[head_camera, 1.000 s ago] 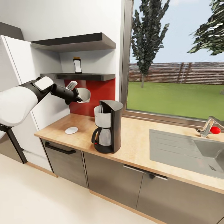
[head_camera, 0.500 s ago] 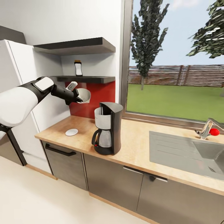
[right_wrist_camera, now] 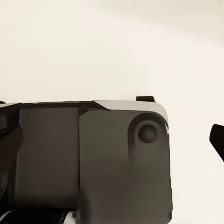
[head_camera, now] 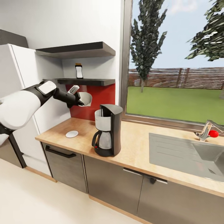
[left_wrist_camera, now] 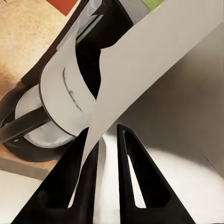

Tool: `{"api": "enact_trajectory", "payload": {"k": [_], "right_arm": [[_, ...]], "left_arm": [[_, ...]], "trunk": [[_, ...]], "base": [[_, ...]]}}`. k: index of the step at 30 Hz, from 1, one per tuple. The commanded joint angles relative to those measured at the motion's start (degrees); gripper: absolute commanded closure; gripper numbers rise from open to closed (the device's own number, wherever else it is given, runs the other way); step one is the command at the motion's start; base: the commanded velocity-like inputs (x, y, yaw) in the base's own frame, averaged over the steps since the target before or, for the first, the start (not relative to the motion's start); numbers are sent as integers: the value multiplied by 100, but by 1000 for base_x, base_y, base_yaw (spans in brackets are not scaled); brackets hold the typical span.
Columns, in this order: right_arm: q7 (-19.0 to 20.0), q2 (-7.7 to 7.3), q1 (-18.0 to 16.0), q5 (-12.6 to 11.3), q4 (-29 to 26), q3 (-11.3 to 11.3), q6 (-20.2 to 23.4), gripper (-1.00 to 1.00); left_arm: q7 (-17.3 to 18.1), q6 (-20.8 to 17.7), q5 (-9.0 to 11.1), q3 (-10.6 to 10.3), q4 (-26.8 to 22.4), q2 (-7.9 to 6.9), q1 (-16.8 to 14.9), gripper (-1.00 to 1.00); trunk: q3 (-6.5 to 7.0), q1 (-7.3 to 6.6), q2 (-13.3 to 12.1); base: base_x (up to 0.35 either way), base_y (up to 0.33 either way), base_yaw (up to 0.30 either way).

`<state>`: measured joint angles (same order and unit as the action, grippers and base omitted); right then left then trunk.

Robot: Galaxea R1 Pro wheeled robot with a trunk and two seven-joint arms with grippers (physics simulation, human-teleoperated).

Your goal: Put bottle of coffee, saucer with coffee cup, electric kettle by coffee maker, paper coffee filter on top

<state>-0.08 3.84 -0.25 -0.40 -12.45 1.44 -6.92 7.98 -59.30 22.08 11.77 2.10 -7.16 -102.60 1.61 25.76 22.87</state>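
Observation:
My left gripper [head_camera: 78,100] is shut on a white paper coffee filter [head_camera: 85,98] and holds it in the air, left of and slightly above the top of the black coffee maker [head_camera: 107,130]. In the left wrist view the filter [left_wrist_camera: 149,60] is pinched between the black fingers [left_wrist_camera: 135,172], with the coffee maker [left_wrist_camera: 60,102] beyond it. A small white saucer [head_camera: 72,134] lies on the wooden countertop [head_camera: 137,146], left of the coffee maker. The bottle of coffee [head_camera: 79,71] stands on the lower wall shelf [head_camera: 85,81].
A steel sink [head_camera: 186,152] with a red-knobbed faucet [head_camera: 207,132] is set into the counter's right part. A white fridge [head_camera: 18,81] stands left of the counter. A large window is behind it. The right wrist view shows a dark grey robot part [right_wrist_camera: 93,158] over pale floor.
The whole head view has shifted down a little, so the camera has moved. The left gripper keeps the filter in about the same spot relative to the coffee maker.

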Motion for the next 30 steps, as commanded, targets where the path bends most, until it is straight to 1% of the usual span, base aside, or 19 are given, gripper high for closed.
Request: {"api": "enact_trajectory", "payload": {"k": [1, 5, 10, 17, 25, 30], "right_arm": [[-1, 2, -2, -4, 6, 14, -20, -100], [-1, 2, -2, -4, 6, 14, -20, -100], [-1, 2, -2, -4, 3, 14, -20, -100], [-1, 2, -2, -6, 1, 14, -20, -100], [-1, 9, -2, -6, -10, 8, -20, -100], [-1, 11, -2, -5, -19, 6, -20, -100]], "left_arm": [[28, -3, -18, 22, 12, 2, 55, 100], [28, -3, -19, 19, 10, 35, 160, 100], [28, -3, -19, 19, 3, 53, 183, 100], [28, -2, -19, 19, 2, 64, 187, 100], [28, 3, -19, 26, 0, 59, 193, 100], [28, -2, -19, 21, 1, 63, 196, 100]], "trunk": [[7, 2, 5], [43, 2, 5], [84, 2, 5], [97, 2, 5], [119, 2, 5], [123, 2, 5]], "base": [[0, 0, 0], [0, 0, 0], [0, 0, 0], [0, 0, -3], [0, 0, -147], [0, 0, -47]]}}
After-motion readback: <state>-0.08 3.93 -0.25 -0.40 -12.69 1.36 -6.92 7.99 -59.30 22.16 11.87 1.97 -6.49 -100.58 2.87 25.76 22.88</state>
